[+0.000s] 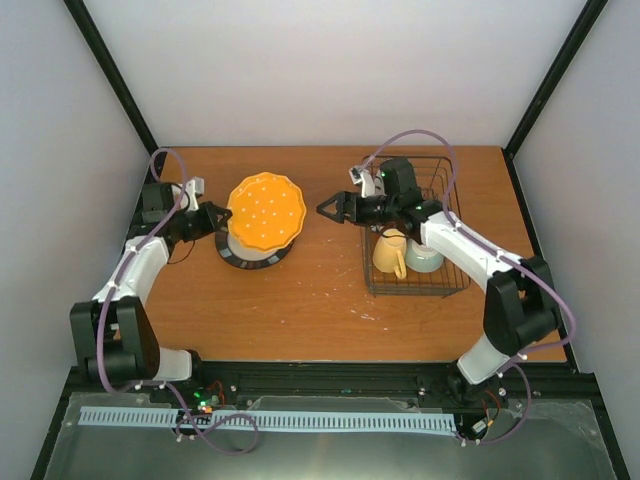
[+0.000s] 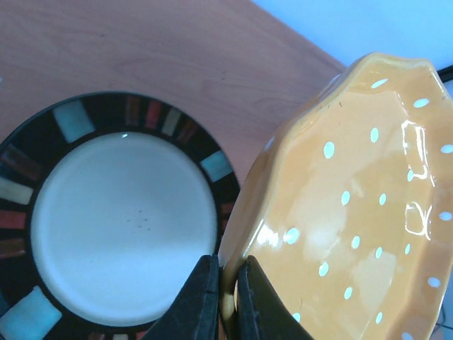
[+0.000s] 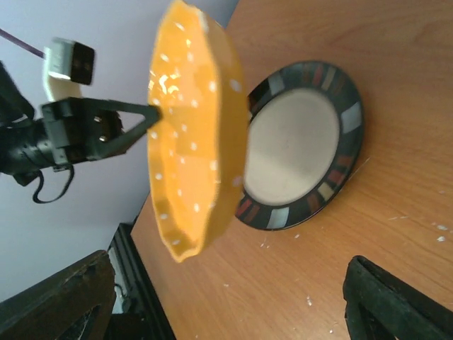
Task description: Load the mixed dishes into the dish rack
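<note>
- My left gripper (image 2: 226,301) is clamped on the rim of the orange plate with white dots (image 2: 354,212). One dark finger (image 2: 200,301) is on the underside and the other on the dotted face.
- In the top view the orange plate sits at 3 o'clock from that gripper, with its dotted face turned up toward the camera.
- The plate is tilted over a plate with a white centre and a dark rim of coloured blocks (image 2: 120,219). This one lies flat on the table (image 1: 300,300), showing at the orange plate's 6 o'clock edge. I cannot tell whether the two plates touch.
- My right gripper (image 3: 226,265) has its jaws spread wide, with nothing between them. In the top view it is at 3 o'clock from the orange plate, near but apart from it, with its tips pointing toward 9 o'clock.
- The dish rack (image 1: 415,291) stands behind the right gripper, running from 12 to 6 o'clock along the right side of the table.
- At the rack's 6 o'clock end sit the yellow mug (image 1: 390,255) and the mint-green bowl (image 1: 425,258). The mug is just at 9 o'clock of the bowl.
</note>
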`<state>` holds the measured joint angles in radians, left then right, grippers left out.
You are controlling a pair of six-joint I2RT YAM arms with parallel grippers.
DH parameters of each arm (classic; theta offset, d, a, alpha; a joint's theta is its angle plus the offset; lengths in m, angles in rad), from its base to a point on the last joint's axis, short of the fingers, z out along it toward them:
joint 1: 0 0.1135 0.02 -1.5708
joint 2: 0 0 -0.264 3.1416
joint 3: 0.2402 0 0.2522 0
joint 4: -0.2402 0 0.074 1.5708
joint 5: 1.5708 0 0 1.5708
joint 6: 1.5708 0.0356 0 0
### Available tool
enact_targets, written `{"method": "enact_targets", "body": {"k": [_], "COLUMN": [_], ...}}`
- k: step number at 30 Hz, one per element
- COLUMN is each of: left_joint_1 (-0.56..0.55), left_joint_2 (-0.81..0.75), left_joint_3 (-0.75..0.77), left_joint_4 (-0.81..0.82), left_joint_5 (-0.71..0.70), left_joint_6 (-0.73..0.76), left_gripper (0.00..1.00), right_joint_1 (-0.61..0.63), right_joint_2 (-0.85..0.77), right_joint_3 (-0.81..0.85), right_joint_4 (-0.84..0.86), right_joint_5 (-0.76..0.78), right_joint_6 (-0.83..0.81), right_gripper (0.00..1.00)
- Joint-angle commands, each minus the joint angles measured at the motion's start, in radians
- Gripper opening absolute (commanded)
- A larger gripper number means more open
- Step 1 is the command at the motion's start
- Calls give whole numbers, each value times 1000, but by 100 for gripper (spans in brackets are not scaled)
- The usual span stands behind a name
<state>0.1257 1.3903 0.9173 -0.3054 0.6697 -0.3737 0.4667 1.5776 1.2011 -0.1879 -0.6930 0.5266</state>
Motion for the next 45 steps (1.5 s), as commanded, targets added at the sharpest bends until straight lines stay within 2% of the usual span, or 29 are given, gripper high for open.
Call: {"method": "enact_targets", "body": {"k": [1, 12, 17, 23, 28, 31, 32, 33, 34, 37, 38, 39, 42, 43, 44, 45], "left_joint_1": [-5, -5, -5, -5, -5, -5, -5, -5, -5, -5, -5, -5, -5, -5, -5, -5], "left_joint_2": [-107, -158, -165, -185, -202, -204, -203, -204, -203, -198, -195, -193, -196, -201, -208, -217], "left_joint_3": [70, 91, 89, 91, 93, 93, 93, 91, 91, 93, 96, 99, 108, 112, 119, 124], "left_joint_4": [10, -32, -13, -13, -15, -21, -20, -20, -18, -22, -28, -39, -74, -88, -102, -118], "left_joint_5": [121, 106, 126, 146, 149, 149, 150, 151, 151, 146, 136, 117, 20, -17, -60, -108], "left_joint_6": [-31, -25, -44, -57, -61, -58, -57, -59, -58, -53, -51, -48, -28, -20, -11, -4], "left_gripper": [1, 0, 1, 1, 1, 1, 1, 1, 1, 1, 6, 18, 66, 86, 98, 99], "right_joint_1": [21, 81, 113, 174, 214, 227, 228, 229, 230, 228, 228, 227, 222, 219, 216, 211], "right_joint_2": [63, 140, 177, 264, 319, 331, 331, 328, 318, 281, 265, 250, 196, 171, 149, 121], "right_joint_3": [54, 82, 118, 186, 216, 226, 226, 222, 216, 198, 194, 193, 196, 195, 197, 201], "right_joint_4": [36, 223, 214, 203, 294, 330, 336, 342, 344, 323, 311, 288, 220, 199, 170, 134], "right_joint_5": [-118, -226, -229, -232, -260, -269, -271, -270, -261, -215, -199, -173, -99, -66, -30, 12], "right_joint_6": [34, 157, 150, 143, 201, 218, 220, 221, 220, 195, 184, 165, 127, 115, 98, 78], "right_gripper": [87, 87, 86, 80, 59, 42, 33, 15, 4, 3, 3, 3, 3, 3, 3, 3]}}
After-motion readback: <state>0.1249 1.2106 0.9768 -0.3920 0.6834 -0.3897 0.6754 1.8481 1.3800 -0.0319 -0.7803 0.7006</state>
